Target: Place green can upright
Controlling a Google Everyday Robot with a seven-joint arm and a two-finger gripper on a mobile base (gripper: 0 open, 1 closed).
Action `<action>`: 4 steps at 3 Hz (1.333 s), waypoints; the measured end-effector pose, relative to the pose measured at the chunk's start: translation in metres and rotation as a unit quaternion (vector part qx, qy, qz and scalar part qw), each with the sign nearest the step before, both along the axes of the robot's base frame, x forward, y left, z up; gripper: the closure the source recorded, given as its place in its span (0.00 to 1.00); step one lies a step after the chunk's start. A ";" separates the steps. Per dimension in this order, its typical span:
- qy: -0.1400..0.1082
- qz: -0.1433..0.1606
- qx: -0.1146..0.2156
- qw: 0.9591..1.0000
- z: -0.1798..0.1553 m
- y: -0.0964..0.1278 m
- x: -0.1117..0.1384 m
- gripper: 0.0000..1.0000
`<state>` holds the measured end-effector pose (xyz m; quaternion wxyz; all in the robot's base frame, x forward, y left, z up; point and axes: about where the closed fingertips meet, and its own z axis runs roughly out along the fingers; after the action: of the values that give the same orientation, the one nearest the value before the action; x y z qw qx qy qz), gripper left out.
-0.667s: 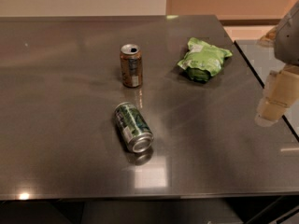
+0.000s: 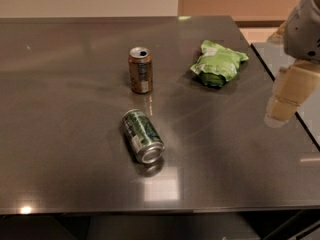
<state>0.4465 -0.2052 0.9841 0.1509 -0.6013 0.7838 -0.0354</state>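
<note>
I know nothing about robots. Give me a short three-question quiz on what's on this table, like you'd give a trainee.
1. True or false: the green can stands upright on the table.
2. Fill in: the brown-orange can stands ____, its opened top facing up.
3. The gripper hangs at the table's right side. Which thing lies nearest it? A) green can B) light green snack bag C) brown-orange can

Key: 1 false, it lies on its side; 2 upright; 3 B.
</note>
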 end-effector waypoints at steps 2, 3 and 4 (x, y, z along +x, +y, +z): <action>0.039 -0.035 0.021 0.998 -0.001 0.060 0.049 0.00; 0.057 -0.073 0.036 0.995 -0.016 0.096 0.068 0.00; 0.071 -0.125 0.038 0.989 -0.038 0.130 0.078 0.00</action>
<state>0.5241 -0.0749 0.9458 0.1115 -0.4937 0.8623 0.0185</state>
